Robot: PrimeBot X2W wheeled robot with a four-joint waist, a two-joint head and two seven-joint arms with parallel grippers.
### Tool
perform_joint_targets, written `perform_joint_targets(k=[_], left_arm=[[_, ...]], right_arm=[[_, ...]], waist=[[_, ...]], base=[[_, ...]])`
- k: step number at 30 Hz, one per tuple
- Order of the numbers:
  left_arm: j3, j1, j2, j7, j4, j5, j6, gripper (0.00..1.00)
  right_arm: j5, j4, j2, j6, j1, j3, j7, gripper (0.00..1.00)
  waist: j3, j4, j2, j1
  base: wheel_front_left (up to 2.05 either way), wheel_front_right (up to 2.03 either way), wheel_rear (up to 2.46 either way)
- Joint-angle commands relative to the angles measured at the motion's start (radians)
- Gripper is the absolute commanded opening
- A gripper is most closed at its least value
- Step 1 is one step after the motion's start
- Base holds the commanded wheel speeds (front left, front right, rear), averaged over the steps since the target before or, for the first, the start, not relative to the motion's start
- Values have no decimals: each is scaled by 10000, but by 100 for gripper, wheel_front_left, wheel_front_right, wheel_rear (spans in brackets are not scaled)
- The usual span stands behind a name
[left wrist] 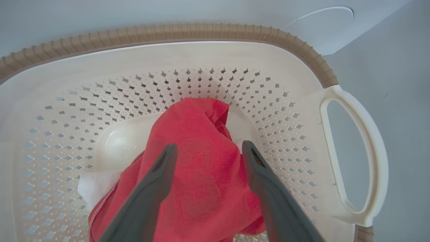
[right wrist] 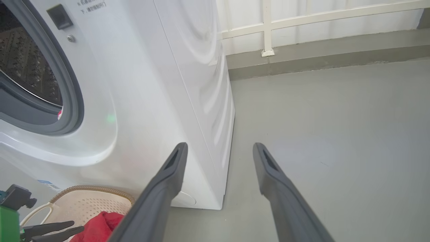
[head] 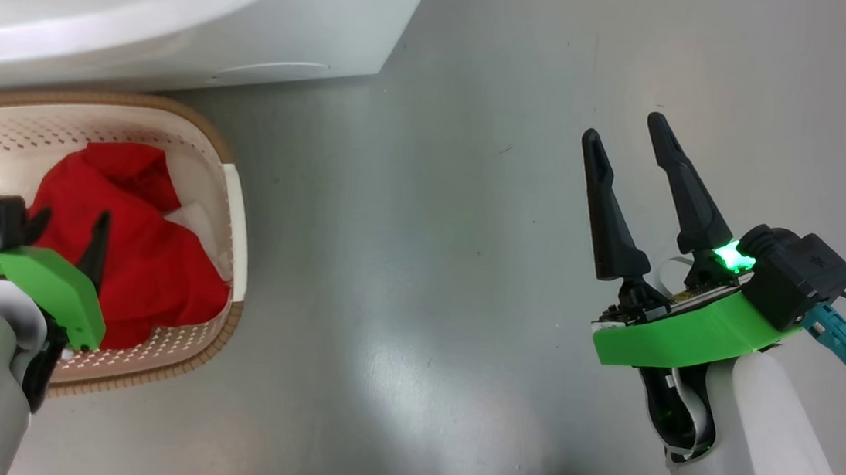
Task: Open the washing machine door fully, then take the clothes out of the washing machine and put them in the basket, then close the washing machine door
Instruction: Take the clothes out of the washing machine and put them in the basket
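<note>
In the basket (left wrist: 188, 32) the red clothes (left wrist: 201, 174) lay heaped. Left claw (left wrist: 209, 147) hung over them, fingers apart astride the cloth, clamping nothing. Right claw (head: 624, 125) was apart too, empty above the floor (head: 428, 269). Best bet looked like a straight lift so no fold snagged, then checking the washing machine (right wrist: 151, 84) for leftovers.

The grey floor (head: 416, 307) is smooth and slightly shiny. At its far edge, a white railing (right wrist: 267, 27) stands on a low grey step (right wrist: 319, 57).
</note>
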Motion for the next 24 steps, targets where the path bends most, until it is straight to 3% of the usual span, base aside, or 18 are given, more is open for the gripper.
perform_joint_targets(k=[1,8,12,18,24], left_arm=[[102,252,421,-148,-53,-175,-30,100],[-51,438,489,-200,-95,-695,-30,100],[344,482,617,-209,-458,-947,-30,100],[1497,929,846,-212,-1449,-359,-30,100],[3289,1757,751,-213,-2446,837,-30,100]], right_arm=[[22,-174,80,16,191,165,-46,100],[-103,-114,80,16,261,115,-46,100],[-198,-59,80,16,362,56,-46,100],[-323,27,80,16,579,-108,-46,100],[-470,186,80,16,790,-253,-46,100]], waist=[[-64,46,-1,0],[-249,158,-1,0],[-484,228,-1,0],[-1016,366,-1,0],[-1764,517,-1,0]], base=[[0,0,0],[0,0,0],[0,0,0],[0,0,0],[0,0,0]])
